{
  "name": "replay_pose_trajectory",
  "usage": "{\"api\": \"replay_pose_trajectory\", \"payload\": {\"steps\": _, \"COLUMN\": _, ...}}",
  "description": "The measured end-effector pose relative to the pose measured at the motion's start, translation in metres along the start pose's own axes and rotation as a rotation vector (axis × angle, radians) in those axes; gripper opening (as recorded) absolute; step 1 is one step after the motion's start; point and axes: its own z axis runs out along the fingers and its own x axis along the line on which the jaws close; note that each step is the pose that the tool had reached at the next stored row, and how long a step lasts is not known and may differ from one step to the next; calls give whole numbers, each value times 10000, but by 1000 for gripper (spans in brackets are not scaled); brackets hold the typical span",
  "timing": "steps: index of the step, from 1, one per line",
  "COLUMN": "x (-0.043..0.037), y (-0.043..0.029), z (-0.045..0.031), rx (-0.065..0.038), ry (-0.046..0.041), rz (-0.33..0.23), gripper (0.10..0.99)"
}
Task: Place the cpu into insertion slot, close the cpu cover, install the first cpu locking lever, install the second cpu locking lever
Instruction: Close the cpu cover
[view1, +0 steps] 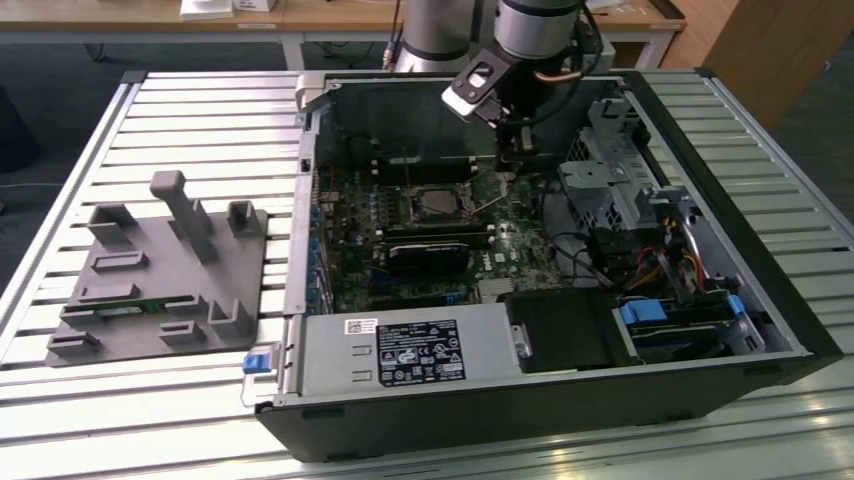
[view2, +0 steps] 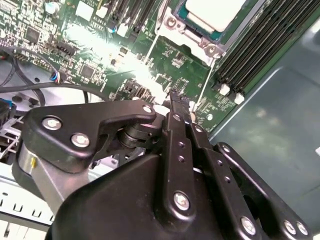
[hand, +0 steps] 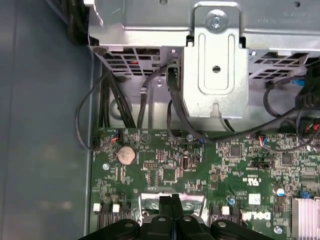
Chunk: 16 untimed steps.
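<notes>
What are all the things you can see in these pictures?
computer case: one, black, open, on the table.
table: one, silver slats, under the case.
circuit board: one, green, inside the case.
cpu: one, pale silver, on the circuit board.
cpu cover: one, silver frame, around the cpu.
coin battery: one, silver, on the circuit board.
drive cage: one, silver metal, beside the circuit board.
power supply: one, grey with a black label, inside the case.
fixture block: one, grey, on the table, at the exterior view's left.
robot arm: one, silver and black, reaching into the case.
pincer: one, black, shut, over the circuit board.
</notes>
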Motion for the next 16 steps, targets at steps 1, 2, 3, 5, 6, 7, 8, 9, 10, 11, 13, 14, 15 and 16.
{"api": "replay_pose_trajectory", "payload": {"steps": 1, "x": 0, "y": 15, "z": 5, "rx": 1, "ry": -1, "rz": 0, "gripper": 106}}
{"api": "replay_pose_trajectory", "payload": {"steps": 2, "x": 1, "y": 32, "z": 12, "rx": 4, "ry": -6, "rz": 0, "gripper": 106}}
{"api": "replay_pose_trajectory", "payload": {"steps": 3, "x": 1, "y": 48, "z": 18, "rx": 9, "ry": -15, "rz": -1, "gripper": 106}}
{"api": "replay_pose_trajectory", "payload": {"steps": 5, "x": 2, "y": 75, "z": 30, "rx": 21, "ry": -34, "rz": -1, "gripper": 106}}
{"api": "replay_pose_trajectory", "payload": {"steps": 6, "x": 2, "y": 86, "z": 34, "rx": 24, "ry": -38, "rz": -1, "gripper": 106}}
{"api": "replay_pose_trajectory", "payload": {"steps": 7, "x": 1, "y": 97, "z": 37, "rx": 26, "ry": -39, "rz": -1, "gripper": 106}}
{"api": "replay_pose_trajectory", "payload": {"steps": 8, "x": 1, "y": 110, "z": 40, "rx": 27, "ry": -39, "rz": -1, "gripper": 106}}
{"api": "replay_pose_trajectory", "payload": {"steps": 9, "x": 2, "y": 121, "z": 43, "rx": 28, "ry": -38, "rz": -1, "gripper": 106}}
{"api": "replay_pose_trajectory", "payload": {"steps": 10, "x": 4, "y": 133, "z": 46, "rx": 29, "ry": -39, "rz": -1, "gripper": 106}}
{"api": "replay_pose_trajectory", "payload": {"steps": 11, "x": 5, "y": 145, "z": 50, "rx": 31, "ry": -39, "rz": -1, "gripper": 106}}
{"api": "replay_pose_trajectory", "payload": {"steps": 13, "x": 8, "y": 169, "z": 56, "rx": 39, "ry": -48, "rz": -1, "gripper": 106}}
{"api": "replay_pose_trajectory", "payload": {"steps": 14, "x": 9, "y": 182, "z": 60, "rx": 44, "ry": -56, "rz": -1, "gripper": 106}}
{"api": "replay_pose_trajectory", "payload": {"steps": 15, "x": 10, "y": 195, "z": 65, "rx": 51, "ry": -64, "rz": -1, "gripper": 106}}
{"api": "replay_pose_trajectory", "payload": {"steps": 16, "x": 12, "y": 206, "z": 70, "rx": 57, "ry": -72, "rz": -1, "gripper": 106}}
